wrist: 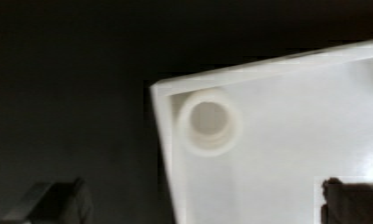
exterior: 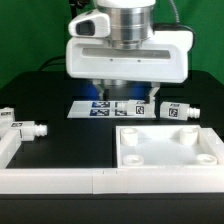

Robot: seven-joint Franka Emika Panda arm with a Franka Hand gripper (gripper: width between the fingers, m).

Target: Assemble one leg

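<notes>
Two white legs lie at the exterior view's left, one (exterior: 27, 128) beside the other (exterior: 7, 117). A third leg (exterior: 178, 111) lies at the right. The large white square panel (exterior: 170, 150) with a raised rim lies at the front right. My gripper (exterior: 113, 92) hangs above the panel's left edge, near its back left corner. In the wrist view my gripper (wrist: 204, 205) is open and empty, its dark fingertips (wrist: 58, 200) wide apart. Between them I see a corner of the panel (wrist: 289, 150) with a round hole (wrist: 213, 122).
A white L-shaped wall (exterior: 60, 182) runs along the table's front and left side. Another tagged white piece (exterior: 140, 108) sits at the marker board's right end. The table (exterior: 70, 140) is black.
</notes>
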